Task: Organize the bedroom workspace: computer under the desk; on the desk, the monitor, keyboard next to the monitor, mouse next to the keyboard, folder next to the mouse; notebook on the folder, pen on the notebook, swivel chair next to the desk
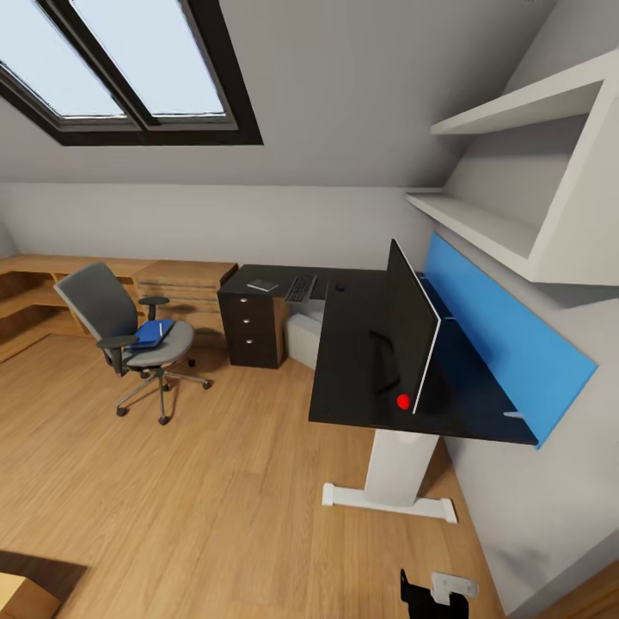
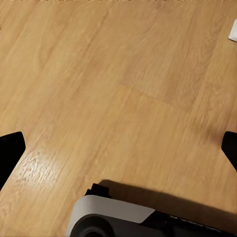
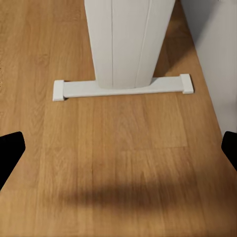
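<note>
The black desk [image 1: 357,344] stands along the right wall. On it the monitor [image 1: 411,331] is seen edge-on. At the desk's far end lie the keyboard [image 1: 301,288], the mouse [image 1: 340,287] and the dark grey notebook [image 1: 262,285]. The light grey computer [image 1: 303,337] sits under the desk beside the drawers [image 1: 251,331]. The swivel chair [image 1: 137,340] stands apart on the floor to the left, with the blue folder [image 1: 153,334] on its seat and a thin white stick, apparently the pen [image 1: 160,328], on the folder. My left gripper [image 2: 118,148] and right gripper [image 3: 118,148] hang open and empty over the floor.
The desk's white leg [image 3: 128,44] and its flat foot [image 1: 389,503] are just ahead of my right gripper. A blue panel [image 1: 507,340] lines the wall behind the desk, under white shelves [image 1: 516,223]. A light wooden drawer unit [image 1: 180,288] stands at the far wall. A cardboard box [image 1: 26,597] is near left.
</note>
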Controlling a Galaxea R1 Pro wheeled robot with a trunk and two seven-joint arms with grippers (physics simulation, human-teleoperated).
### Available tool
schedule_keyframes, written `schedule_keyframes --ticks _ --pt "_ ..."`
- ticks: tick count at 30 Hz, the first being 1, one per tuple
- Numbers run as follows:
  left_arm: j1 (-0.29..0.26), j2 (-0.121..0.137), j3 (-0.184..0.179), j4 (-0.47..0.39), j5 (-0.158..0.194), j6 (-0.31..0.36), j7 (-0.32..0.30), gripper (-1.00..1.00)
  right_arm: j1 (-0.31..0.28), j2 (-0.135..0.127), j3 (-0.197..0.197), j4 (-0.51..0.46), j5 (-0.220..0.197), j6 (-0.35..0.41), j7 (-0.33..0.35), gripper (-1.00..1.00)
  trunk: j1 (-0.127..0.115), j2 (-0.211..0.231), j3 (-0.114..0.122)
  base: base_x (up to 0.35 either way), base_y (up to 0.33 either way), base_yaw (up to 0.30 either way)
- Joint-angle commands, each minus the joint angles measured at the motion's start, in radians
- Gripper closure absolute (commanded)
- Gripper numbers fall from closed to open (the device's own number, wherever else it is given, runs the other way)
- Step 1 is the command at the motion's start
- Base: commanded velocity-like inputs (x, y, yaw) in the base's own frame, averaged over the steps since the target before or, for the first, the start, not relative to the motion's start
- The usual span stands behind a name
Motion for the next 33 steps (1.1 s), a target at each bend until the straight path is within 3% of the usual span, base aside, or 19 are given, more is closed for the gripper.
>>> schedule_keyframes --ticks 1,10,18,33 --pt "-0.001 0.001 -0.009 0.001 0.005 -0.005 0.007 -1.00 -0.001 0.001 0.009 0.002 -0.006 -0.004 -0.004 -1.00 0.001 -0.002 -0.001 0.000 0.000 -0.005" --pt "-0.001 0.001 -0.012 0.005 0.007 -0.010 0.004 -1.00 -0.001 0.002 0.009 -0.002 -0.005 -0.010 -0.004 -1.00 0.001 -0.002 0.013 0.000 0.000 -0.001" --pt "-0.001 -0.001 -0.015 0.005 0.005 -0.011 0.004 -1.00 -0.001 0.003 0.009 0.000 -0.005 -0.069 -0.004 -1.00 0.001 -0.002 0.026 -0.021 0.039 0.000" --pt "-0.001 0.000 -0.018 0.005 0.005 -0.009 0.004 -1.00 -0.001 0.010 0.010 0.000 -0.005 -0.086 -0.006 -1.00 0.001 -0.002 0.049 -0.023 0.271 0.000"
